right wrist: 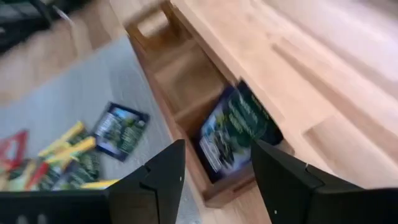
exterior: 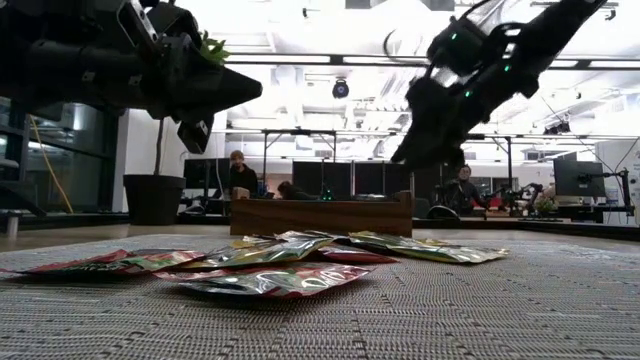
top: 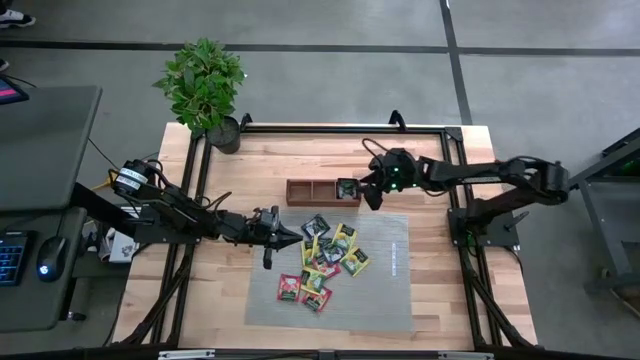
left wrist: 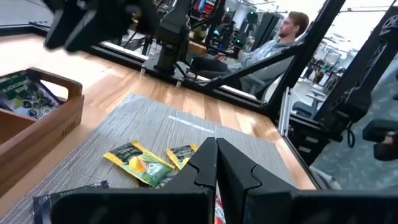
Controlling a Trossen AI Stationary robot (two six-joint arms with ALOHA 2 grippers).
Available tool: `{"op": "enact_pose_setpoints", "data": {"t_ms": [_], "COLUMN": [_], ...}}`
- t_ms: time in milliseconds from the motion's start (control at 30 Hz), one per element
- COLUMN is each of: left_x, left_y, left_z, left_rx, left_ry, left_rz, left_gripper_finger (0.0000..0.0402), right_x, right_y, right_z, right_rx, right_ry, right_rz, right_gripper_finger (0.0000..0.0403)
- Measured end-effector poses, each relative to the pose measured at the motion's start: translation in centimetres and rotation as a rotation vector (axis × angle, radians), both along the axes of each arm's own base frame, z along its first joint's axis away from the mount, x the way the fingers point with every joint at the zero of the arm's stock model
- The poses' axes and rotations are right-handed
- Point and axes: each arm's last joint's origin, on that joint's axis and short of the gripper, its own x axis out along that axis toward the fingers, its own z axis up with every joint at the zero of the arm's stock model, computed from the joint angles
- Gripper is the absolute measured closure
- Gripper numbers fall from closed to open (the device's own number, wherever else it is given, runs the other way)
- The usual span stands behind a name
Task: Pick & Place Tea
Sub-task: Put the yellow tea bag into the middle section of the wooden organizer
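While the left gripper (top: 283, 236) waits clenched beside the tea sachets (top: 325, 262) on the mat (top: 385, 285), right gripper (top: 362, 191) hangs released over a dark sachet (right wrist: 233, 127) in the tray's (top: 310, 191) end compartment.

Right pincer (right wrist: 214, 171) spread apart above a dark sachet (right wrist: 233, 130) in the wooden tray's (right wrist: 186, 84) end compartment

A wooden tray (top: 322, 191) lies behind the mat (top: 385, 290). Tea sachets sit in the tray's right compartment. The other sachets (top: 322, 262) lie clustered around the mat's middle, overlapping.
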Motion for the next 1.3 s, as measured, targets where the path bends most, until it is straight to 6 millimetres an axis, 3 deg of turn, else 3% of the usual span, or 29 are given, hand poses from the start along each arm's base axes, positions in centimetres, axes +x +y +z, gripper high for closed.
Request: {"op": "enact_pose_setpoints", "data": {"t_ms": [267,533,967,1133,1300], "left_x": [0.1,2.1,8.3,10.6,13.1], "left_y": [0.4,1.8,1.5,1.0,0.1], "left_z": [-0.2,0.3,3.5,3.6,2.0], "left_rx": [0.004,0.017,0.318,0.365,0.325], "left_ry": [0.016,0.078,0.362,0.372,0.422], "left_rz": [-0.010,-0.138,-0.300,-0.317,-0.323], "left_gripper_finger": [0.0401,0.0401,0.0401,0.0401,0.0401], "right_x": [-1.6,-1.6,-3.7,-4.6,-4.7], "right_y": [1.2,5.7,11.3,12.3,13.0], "right_z": [3.8,3.6,0.5,-0.9,-1.1], "right_rx": [0.044,0.099,0.168,0.197,0.214], "right_ry": [-0.161,-0.082,0.170,0.200,0.173], "right_rz": [-0.043,0.036,-0.075,-0.098,-0.077], "right_gripper_finger": [0.0268,0.0394,0.0401,0.0402,0.0393]}}
